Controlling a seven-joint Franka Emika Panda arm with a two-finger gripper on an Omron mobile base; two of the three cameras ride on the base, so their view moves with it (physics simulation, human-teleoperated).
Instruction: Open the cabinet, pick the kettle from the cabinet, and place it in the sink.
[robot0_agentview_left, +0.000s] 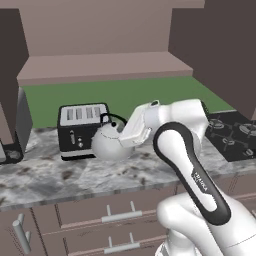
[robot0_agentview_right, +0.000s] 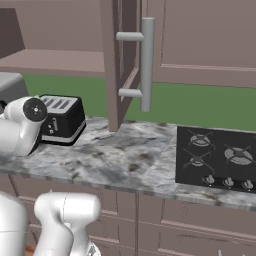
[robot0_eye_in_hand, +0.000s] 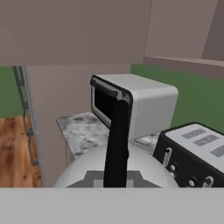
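The white-silver kettle (robot0_agentview_left: 107, 146) hangs just above the marbled counter, in front of the toaster. My gripper (robot0_agentview_left: 121, 136) comes at it from the right and is shut on its thin black handle (robot0_eye_in_hand: 117, 131); the fingertips are hidden behind the hand. In the hand view the kettle's dome (robot0_eye_in_hand: 87, 168) lies right below the camera. The cabinet (robot0_agentview_left: 100, 65) stands open with a bare shelf, its right door (robot0_agentview_right: 120, 60) swung out edge-on with a grey bar handle (robot0_agentview_right: 146, 65). The sink is out of view.
A black toaster (robot0_agentview_left: 80, 130) stands right behind the kettle, and a grey microwave (robot0_eye_in_hand: 140, 105) sits further left. A black cooktop (robot0_agentview_right: 220, 157) lies at the counter's right. Drawers with horizontal handles (robot0_agentview_left: 120, 215) run below the counter edge.
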